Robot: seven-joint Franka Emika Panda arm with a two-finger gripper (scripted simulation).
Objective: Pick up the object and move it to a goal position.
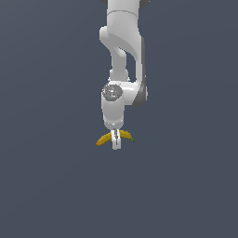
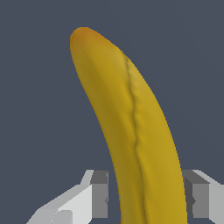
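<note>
- Exterior view: the white arm (image 1: 122, 56) hangs straight down the middle of the picture, and its end effector (image 1: 116, 142) points down at the flat dark grey-blue surface (image 1: 46, 186).
- Right at the fingers sits the banana (image 1: 104, 138), a small yellow arc bowing upward. One end is orange-tinted and sticks out to the exterior view's left; the other, with a dark greenish tip, sticks out to the exterior view's right.
- The fingers cover the banana's middle, so only its two ends show from here. Whether it rests on the surface or is lifted off it, I cannot tell from this angle.
- Wrist view: here's the close look. The banana (image 2: 131, 127) fills the frame, a dark seam running along its skin, its orange-tinted end far from the camera.
- A grey finger pad (image 2: 99, 194) stands on one side of the fruit and another on the opposite side. The end effector straddles the banana at a narrow setting, with a thin sliver of surface showing between only the left pad and the skin, so no firm clamp is visible.
</note>
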